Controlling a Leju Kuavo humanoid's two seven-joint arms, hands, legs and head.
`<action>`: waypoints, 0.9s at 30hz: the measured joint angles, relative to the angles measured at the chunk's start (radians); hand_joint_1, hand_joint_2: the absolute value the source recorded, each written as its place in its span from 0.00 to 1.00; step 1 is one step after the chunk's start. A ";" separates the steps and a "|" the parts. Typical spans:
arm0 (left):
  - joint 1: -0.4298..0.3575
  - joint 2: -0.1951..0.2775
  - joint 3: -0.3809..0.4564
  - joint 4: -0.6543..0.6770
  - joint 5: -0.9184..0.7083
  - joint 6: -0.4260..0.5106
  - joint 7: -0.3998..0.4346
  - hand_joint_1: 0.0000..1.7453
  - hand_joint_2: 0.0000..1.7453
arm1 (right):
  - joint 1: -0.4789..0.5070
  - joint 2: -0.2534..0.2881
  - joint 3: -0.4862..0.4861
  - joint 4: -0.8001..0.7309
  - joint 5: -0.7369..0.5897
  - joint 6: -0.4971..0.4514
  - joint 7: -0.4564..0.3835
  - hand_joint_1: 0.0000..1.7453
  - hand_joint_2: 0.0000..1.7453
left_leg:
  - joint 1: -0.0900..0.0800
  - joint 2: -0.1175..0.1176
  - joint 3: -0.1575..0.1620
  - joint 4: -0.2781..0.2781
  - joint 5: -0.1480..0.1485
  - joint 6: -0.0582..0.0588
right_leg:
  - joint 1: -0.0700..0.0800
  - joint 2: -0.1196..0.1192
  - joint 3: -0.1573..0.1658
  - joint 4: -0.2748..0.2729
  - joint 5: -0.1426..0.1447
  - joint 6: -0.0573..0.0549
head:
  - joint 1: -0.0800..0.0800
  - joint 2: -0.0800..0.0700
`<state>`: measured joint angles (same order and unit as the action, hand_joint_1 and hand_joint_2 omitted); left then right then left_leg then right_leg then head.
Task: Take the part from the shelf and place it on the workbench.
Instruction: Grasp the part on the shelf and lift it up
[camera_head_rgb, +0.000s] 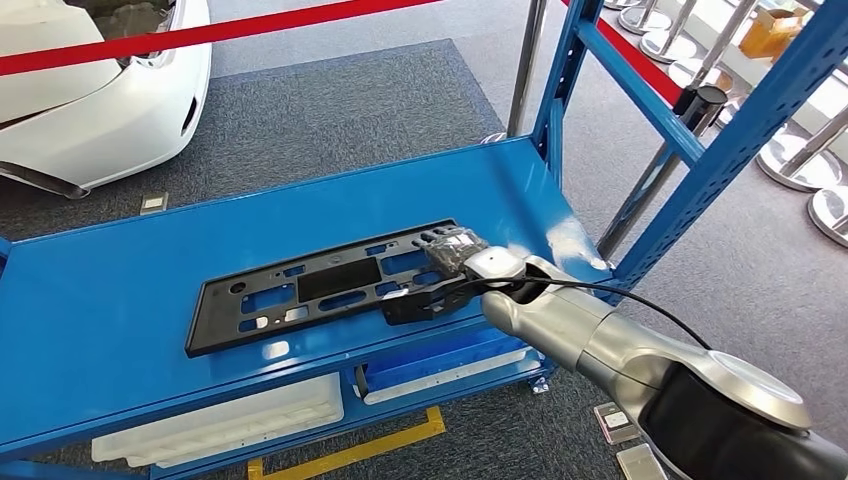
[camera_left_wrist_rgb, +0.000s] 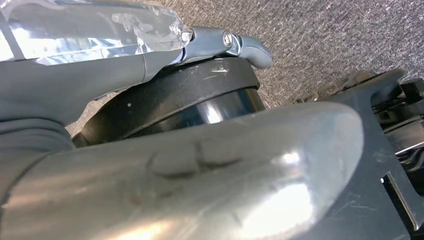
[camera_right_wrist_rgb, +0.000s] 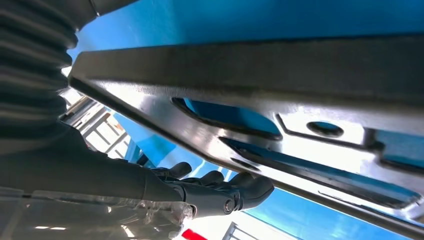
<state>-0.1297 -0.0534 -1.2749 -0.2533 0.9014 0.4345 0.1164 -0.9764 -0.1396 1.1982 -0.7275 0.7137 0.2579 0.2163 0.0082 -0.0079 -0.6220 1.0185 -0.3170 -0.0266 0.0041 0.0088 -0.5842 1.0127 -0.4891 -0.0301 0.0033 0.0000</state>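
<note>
From high on the body we are looking forward and down across the blue shelf (camera_head_rgb: 120, 300). At the right wrist we are sitting very close behind the right hand (camera_right_wrist_rgb: 220, 190), sharing that shelf and the black part (camera_head_rgb: 300, 290). At the left wrist we are facing grey carpet (camera_left_wrist_rgb: 325, 30).

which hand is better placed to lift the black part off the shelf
Right: the right hand is already at the black part's end on the blue shelf. The left hand hangs over carpet.
</note>
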 joint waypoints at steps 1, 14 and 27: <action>0.000 0.000 0.000 0.000 0.000 -0.001 0.000 0.00 0.00 | 0.000 0.000 0.000 0.002 -0.001 0.000 0.000 0.00 1.00 | 0.000 0.000 0.000 0.000 0.000 0.000 | 0.000 0.000 0.000 0.000 0.000 0.000 | 0.000 0.000; 0.000 0.000 0.000 0.000 -0.004 -0.010 -0.001 0.00 0.00 | 0.000 0.000 0.000 0.016 -0.015 0.003 -0.004 0.00 1.00 | 0.000 0.000 0.000 0.000 0.000 -0.001 | 0.000 0.000 0.000 0.000 0.000 0.000 | 0.001 0.000; -0.003 0.000 -0.002 0.000 -0.019 -0.009 -0.003 0.00 0.00 | 0.000 0.004 0.011 0.020 0.032 -0.064 -0.039 1.00 1.00 | 0.000 0.000 0.000 0.000 0.000 -0.001 | 0.000 0.000 0.000 0.000 0.000 0.000 | 0.001 0.000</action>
<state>-0.1332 -0.0534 -1.2768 -0.2533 0.8820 0.4257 0.1130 -0.9761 -0.1359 1.2092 -0.7078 0.7456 0.1934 0.1775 0.0083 -0.0081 -0.6216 1.0181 -0.3165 -0.0272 0.0042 0.0085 -0.5839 1.0127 -0.4891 -0.0301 0.0042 0.0000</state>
